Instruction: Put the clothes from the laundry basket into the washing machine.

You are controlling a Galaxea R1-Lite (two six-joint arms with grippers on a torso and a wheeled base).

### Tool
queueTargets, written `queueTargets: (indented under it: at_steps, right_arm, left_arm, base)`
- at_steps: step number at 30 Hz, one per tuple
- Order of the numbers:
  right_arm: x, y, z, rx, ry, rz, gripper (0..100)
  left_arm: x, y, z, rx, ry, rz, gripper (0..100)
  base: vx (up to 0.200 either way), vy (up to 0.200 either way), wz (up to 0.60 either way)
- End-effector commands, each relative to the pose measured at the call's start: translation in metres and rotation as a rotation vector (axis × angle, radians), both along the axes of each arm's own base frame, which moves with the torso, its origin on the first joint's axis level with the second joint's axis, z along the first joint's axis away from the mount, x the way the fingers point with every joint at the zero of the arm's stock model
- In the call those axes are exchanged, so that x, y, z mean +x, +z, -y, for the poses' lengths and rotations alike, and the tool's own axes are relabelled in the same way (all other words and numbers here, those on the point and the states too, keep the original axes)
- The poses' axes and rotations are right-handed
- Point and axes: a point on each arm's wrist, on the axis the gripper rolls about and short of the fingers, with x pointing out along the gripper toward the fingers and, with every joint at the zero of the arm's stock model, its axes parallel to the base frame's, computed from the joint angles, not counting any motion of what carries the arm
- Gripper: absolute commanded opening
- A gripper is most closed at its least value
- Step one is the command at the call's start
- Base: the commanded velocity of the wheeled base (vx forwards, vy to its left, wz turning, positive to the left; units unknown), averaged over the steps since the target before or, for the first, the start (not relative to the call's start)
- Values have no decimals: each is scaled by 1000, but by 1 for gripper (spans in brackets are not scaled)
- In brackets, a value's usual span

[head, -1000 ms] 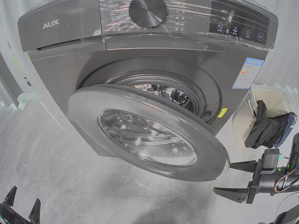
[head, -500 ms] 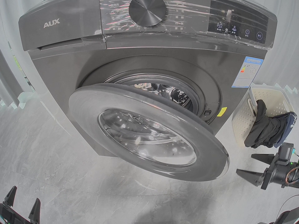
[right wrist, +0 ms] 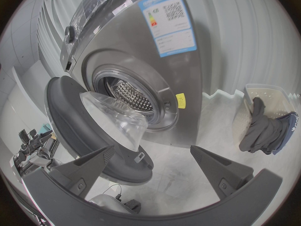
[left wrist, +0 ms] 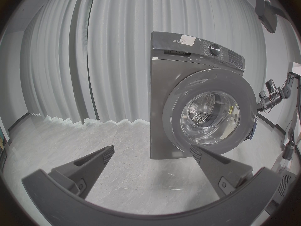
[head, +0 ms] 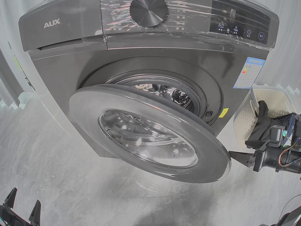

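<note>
The clothes (head: 261, 120) are in the laundry basket (head: 276, 101), which stands on the floor at the far right, just beside the washing machine (head: 62, 69). A limp dark garment hangs over the basket's near rim in soft folds, with a navy piece tucked against its right side. None of it is in my grip yet.

Over the last second my right gripper (head: 240, 158) has moved forward beside the door's edge, staying at about the same height. In the head view its wrist now crosses the bottom of the hanging cloth. Its fingers are spread wide and empty, as the right wrist view shows, and they still point left toward the door (head: 203, 142) rather than at the basket. I judge this as the approach to push the door further open; the wrist must still turn toward the fabric.

The basket is pale rigid plastic, perforated with small holes, and has rounded corners. The door stands partly open, a thick grey ring around a bulging clear bowl. Behind it the drum (head: 180, 98) is shiny punched metal. Crinkled film covers the control panel (head: 188, 13). The floor (head: 47, 157) is smooth, pale and veined.

My left gripper (head: 22, 207) has stayed low at the near left, open and empty.
</note>
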Motion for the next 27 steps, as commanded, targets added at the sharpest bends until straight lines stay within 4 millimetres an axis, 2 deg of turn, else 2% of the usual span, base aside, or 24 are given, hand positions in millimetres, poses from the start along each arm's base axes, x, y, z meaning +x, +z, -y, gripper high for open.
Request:
queueTargets:
  at_steps: [1,6,7,10,15,20,24,27]
  right_arm:
    - [7,-13,-18,-19,74,-69,100]
    - [-5,-23,-23,-43,131,-98,100]
    - [-11,-30,-21,-58,142,-120,100]
    - [-13,-30,-21,-56,143,-117,100]
    - [0,-15,-25,-27,117,-74,100]
    - [20,-16,-38,-32,84,-94,100]
    - [28,-14,-55,-8,108,-93,100]
    - [42,-14,-64,-4,80,-80,100]
  left_arm:
    - [0,-5,0,-1,0,-3,100]
    - [0,-5,0,-1,0,-1,100]
    - [0,-5,0,-1,0,-1,100]
    - [0,-5,0,-1,0,-1,100]
    - [0,-5,0,-1,0,-1,100]
    - [0,-5,0,-1,0,-3,100]
    - [0,-5,0,-1,0,-3,100]
    - [0,-5,0,0,0,-3,100]
  base:
    - [0,0,0]
    - [0,0,0]
    - [0,0,0]
    - [0,0,0]
    - [-160,0,0]
    - [-200,0,0]
    - [0,0,0]
    - [0,0,0]
